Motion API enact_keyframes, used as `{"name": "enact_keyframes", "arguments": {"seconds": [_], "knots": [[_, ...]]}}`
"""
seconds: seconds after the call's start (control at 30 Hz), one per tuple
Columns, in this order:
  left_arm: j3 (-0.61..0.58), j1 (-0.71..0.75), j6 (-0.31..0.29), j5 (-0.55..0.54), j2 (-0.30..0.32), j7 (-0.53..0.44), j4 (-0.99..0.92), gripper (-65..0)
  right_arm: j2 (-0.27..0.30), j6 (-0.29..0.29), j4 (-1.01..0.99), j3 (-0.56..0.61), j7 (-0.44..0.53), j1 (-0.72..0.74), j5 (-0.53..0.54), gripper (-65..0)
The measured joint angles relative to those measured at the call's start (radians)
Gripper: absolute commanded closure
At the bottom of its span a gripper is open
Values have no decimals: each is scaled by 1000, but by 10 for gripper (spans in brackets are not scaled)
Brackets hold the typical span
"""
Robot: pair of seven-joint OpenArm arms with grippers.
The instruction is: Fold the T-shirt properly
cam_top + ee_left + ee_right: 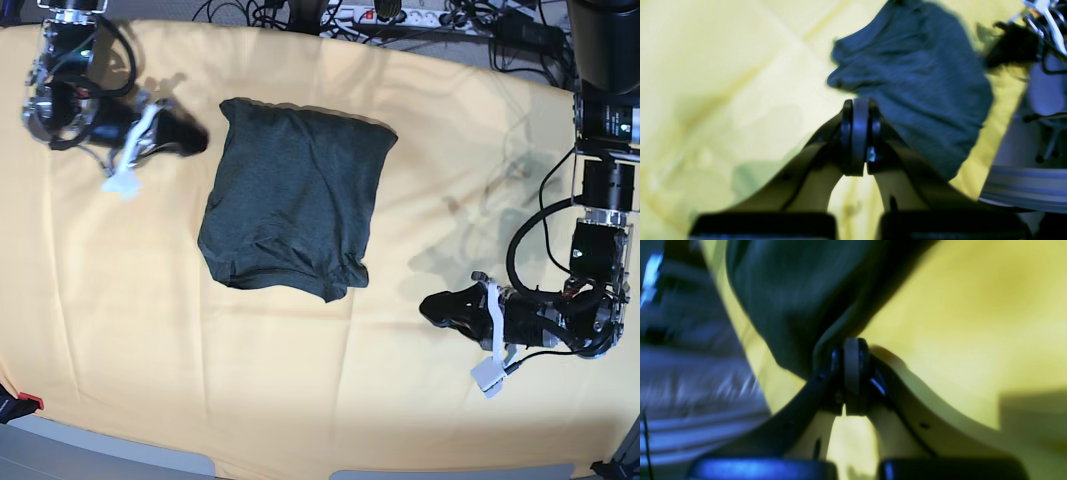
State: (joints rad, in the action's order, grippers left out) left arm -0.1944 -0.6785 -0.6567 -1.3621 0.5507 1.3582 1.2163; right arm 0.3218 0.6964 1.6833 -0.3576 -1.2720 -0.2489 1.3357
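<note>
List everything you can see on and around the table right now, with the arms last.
T-shirt: one, dark charcoal-green, folded into a rough rectangle, on the cloth left of centre in the base view; free of both grippers.
Yellow cloth: one, pale yellow, covering the tabletop.
Power strip and cables: white strip with dark cables, beyond the far edge.
Red item: one, small, at the near left edge; too small to identify.
Right gripper: one, black, shut, beside the shirt's upper left corner in the base view.
Left gripper: one, black, shut, over bare cloth to the shirt's right in the base view.
</note>
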Motion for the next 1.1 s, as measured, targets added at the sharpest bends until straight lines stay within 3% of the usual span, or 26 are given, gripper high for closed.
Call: {"name": "enact_keyframes", "arguments": {"seconds": [0.13,0.3,0.37,0.73,1.1], "knots": [[79,25,-18,-99,0,41,0,0,-9,-4,34,-149,39,11,107,0],[244,112,-6,-96,0,53,11,0,-9,-3,36,-291,-85,-3,116,0],[296,151,-5,-97,13,48,47,0,-9,-3,63,-345,-90,-13,113,0],[432,460,19,-98,182,50,487,0,-9,0,390,-558,-92,-262,120,0],[671,985,66,-105,364,47,940,0,-24,1,483,-806,-94,-597,124,0]]}}
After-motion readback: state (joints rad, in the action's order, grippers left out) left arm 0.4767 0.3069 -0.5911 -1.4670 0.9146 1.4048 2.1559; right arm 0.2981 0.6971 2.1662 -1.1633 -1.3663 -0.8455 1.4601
